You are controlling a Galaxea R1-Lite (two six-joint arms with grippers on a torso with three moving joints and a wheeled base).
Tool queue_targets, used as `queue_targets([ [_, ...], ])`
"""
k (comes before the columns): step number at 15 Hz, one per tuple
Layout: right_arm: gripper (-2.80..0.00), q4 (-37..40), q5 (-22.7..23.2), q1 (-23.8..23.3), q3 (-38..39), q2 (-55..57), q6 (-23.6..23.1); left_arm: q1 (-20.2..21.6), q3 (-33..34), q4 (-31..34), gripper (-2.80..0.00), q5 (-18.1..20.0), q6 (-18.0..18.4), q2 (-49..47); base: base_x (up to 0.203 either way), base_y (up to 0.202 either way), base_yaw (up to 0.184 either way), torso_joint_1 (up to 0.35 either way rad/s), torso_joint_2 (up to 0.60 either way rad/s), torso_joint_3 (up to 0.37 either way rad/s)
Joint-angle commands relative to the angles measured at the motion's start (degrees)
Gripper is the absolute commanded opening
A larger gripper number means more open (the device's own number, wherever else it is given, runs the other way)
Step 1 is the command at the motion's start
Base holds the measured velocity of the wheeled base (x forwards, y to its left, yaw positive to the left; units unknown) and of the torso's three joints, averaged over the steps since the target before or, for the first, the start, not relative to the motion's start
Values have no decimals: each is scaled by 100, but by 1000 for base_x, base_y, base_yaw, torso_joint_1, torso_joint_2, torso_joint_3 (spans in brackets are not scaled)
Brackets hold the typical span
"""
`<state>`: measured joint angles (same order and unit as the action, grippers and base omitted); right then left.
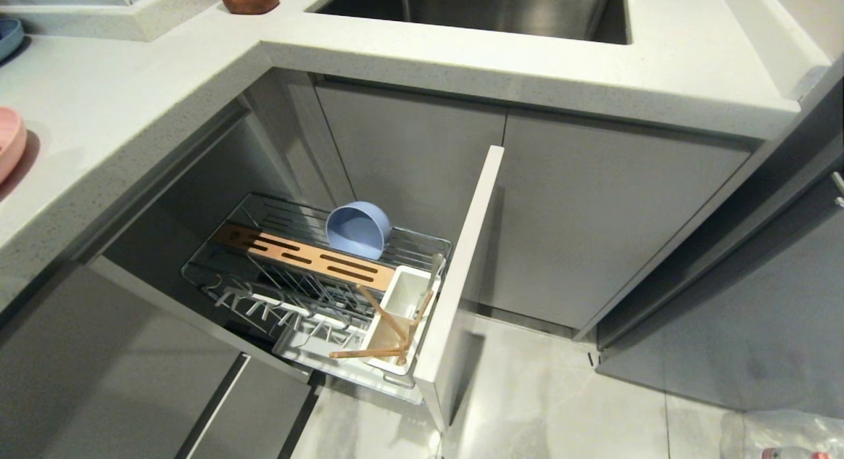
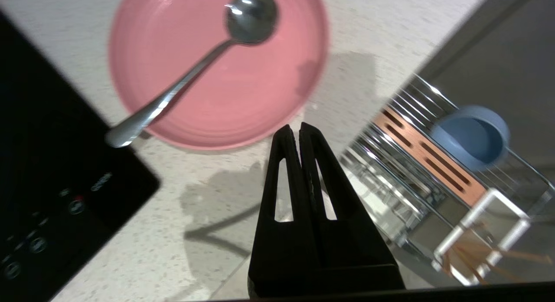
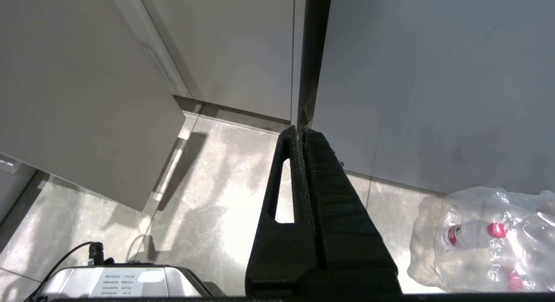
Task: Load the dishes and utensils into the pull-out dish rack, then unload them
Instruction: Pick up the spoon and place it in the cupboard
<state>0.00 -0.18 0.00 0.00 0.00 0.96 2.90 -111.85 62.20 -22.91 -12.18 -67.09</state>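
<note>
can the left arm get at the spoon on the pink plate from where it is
Probably yes. The left end effector hangs shut above the counter beside the plate, and the spoon lies uncovered, its handle overhanging the rim. It must open first.

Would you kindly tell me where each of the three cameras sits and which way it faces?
Head view: high on the robot, looking down at the pull-out dish rack under the countertop; no arm shows.
Left wrist view: behind the shut left hand, looking down over the counter at a pink plate bearing the spoon.
Right wrist view: behind the shut right hand, facing floor and cabinet doors.
Shared: head and left wrist views both show the rack, blue bowl and chopsticks.
</note>
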Motion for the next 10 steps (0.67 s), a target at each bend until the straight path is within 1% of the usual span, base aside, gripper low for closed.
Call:
queue_targets([
  [1,-280,0,1,0,0,9,0,413,-4,14,-280,-9,-29,-124,0,0,0,0,0,0],
  [3,-280,0,1,0,0,9,0,1073,2,-20,-280,94,-62,-283,0,0,0,0,0,0],
  [4,-280,0,1,0,0,9,0,1387,4,-29,-280,247,-72,-347,0,0,0,0,0,0],
  [7,-280,0,1,0,0,9,0,2111,13,-27,-280,538,-96,-496,0,0,0,0,0,0],
  [8,-280,6,1,0,0,9,1,2224,14,-29,-280,722,-98,-533,0,0,0,0,0,0],
  [9,-280,0,1,0,0,9,0,2316,14,-30,-280,976,-93,-547,0,0,0,0,0,0],
  [10,-280,0,1,0,0,9,0,2511,14,-45,-280,1267,-83,-605,0,0,0,0,0,0],
])
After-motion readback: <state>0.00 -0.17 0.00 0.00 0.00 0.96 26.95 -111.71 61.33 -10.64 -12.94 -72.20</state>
